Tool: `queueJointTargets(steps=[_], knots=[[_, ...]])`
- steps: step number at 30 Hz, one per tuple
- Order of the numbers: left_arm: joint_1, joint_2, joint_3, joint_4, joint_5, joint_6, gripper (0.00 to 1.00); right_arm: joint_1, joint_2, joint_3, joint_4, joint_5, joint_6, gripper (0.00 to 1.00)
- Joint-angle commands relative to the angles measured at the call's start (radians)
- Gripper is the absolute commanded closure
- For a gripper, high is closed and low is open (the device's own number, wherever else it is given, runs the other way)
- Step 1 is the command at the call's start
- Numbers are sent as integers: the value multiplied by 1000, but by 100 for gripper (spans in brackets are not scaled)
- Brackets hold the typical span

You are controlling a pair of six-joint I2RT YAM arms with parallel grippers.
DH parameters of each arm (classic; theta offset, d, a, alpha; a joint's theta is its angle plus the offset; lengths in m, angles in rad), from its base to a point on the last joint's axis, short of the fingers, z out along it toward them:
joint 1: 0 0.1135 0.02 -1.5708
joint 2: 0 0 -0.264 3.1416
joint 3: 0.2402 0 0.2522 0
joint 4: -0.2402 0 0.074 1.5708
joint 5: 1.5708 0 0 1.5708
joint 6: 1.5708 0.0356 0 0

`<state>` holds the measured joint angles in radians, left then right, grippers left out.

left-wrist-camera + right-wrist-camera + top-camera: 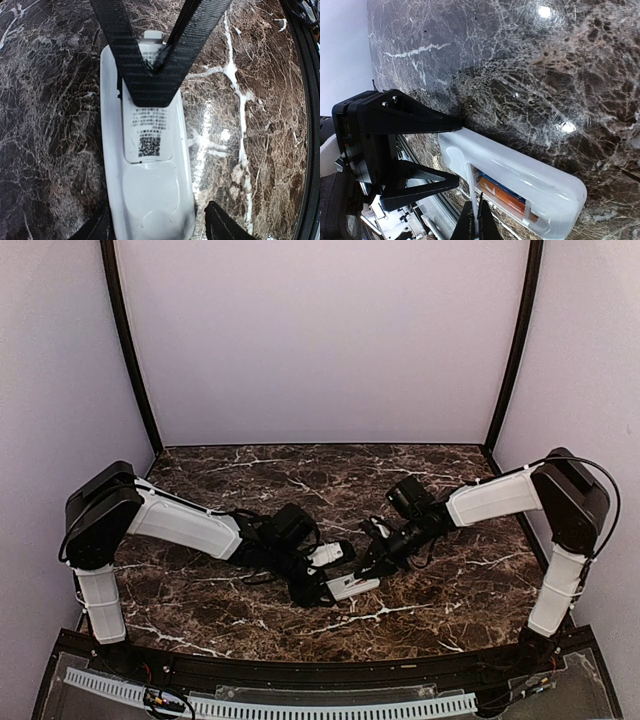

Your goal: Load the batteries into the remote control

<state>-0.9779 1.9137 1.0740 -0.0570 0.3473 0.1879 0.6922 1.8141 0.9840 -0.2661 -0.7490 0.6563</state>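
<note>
Marble table: one remote control, two batteries

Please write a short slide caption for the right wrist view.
Left tool is open around the white remote control on the marble table; batteries sit inside, shut right tool at the cover.

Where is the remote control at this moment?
In the top view the remote control lies face down on the marble table near the centre, between the left pincer and the right pincer.

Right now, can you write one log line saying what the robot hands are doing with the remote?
left gripper: open around remote control | right gripper: shut, pressing at back cover | batteries: in compartment | remote: back up on table
</note>
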Motion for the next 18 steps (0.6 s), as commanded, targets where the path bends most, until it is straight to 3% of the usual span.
queueJointTargets(steps=[1, 18], knots=[[-25, 30, -38, -115, 10, -32, 36, 32, 43, -22, 29, 48, 22, 100], [-6, -52, -40, 38, 27, -49, 31, 25, 107, 34, -47, 62, -77, 98]])
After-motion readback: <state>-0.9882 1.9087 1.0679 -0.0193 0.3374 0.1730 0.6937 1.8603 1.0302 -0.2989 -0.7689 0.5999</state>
